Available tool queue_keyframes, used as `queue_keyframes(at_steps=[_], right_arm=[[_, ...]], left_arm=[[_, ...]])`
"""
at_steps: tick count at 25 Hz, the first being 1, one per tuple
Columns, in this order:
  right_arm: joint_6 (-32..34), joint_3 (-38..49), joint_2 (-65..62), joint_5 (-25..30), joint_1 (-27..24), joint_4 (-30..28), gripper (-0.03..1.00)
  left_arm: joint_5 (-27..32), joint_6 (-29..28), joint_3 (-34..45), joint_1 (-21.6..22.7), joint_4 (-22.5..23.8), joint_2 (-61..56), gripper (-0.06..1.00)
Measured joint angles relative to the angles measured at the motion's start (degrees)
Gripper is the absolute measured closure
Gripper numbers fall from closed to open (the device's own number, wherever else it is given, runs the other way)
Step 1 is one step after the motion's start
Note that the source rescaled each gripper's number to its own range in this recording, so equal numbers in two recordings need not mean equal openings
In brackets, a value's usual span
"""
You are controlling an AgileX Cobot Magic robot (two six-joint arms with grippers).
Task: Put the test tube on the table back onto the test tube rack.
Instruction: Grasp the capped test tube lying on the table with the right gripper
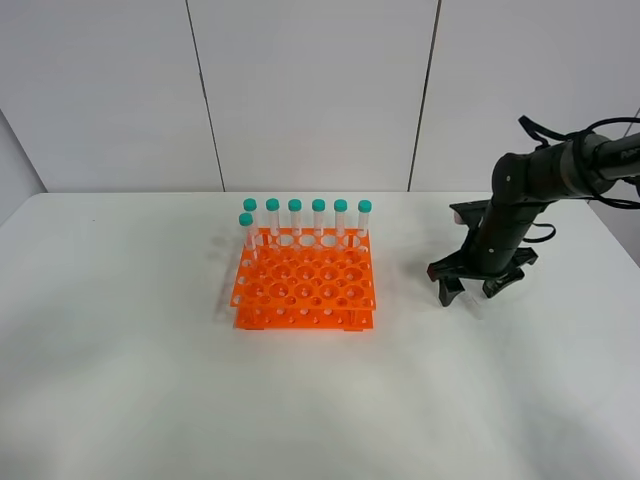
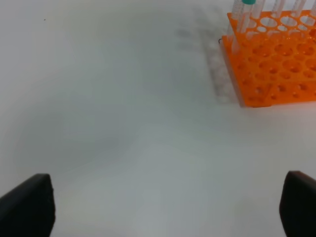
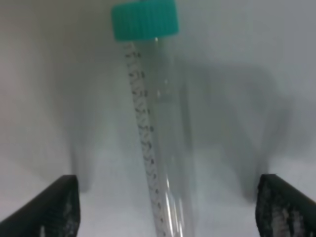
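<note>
1. The right claw (image 1: 477, 290) is lowered to the white counter (image 1: 150, 380), well to the right of the orange rack (image 1: 303, 285).
2. The test tube (image 3: 153, 123) lies flat on the counter between this claw's two fingers (image 3: 54, 207), with its teal cap (image 3: 144, 19) pointing away from the wrist.
3. The right claw is open. Its fingers stand on either side of the test tube and neither touches it.
4. The left claw (image 2: 163, 205) is spread wide and holds nothing. It hangs over bare counter, with the rack off to one side.
5. Seven other tubes (image 1: 295, 215) stand upright in the rack, six along the back row and one just in front at the left end.
</note>
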Motion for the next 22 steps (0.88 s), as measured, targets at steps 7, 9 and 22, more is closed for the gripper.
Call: queue_keyframes(at_steps=[7, 9, 22], right_arm=[[-0.8, 0.0, 0.4, 0.8, 0.0, -0.3, 0.59], [-1.0, 0.0, 0.4, 1.2, 0.0, -0.6, 0.85], [-6.0, 0.0, -15.9, 9.2, 0.0, 0.9, 0.94]], left_arm=[[0.0, 0.0, 0.0, 0.0, 0.0, 0.0, -0.06], [0.0, 0.0, 0.0, 0.0, 0.0, 0.0, -0.06], [0.0, 0.0, 0.0, 0.0, 0.0, 0.0, -0.06]])
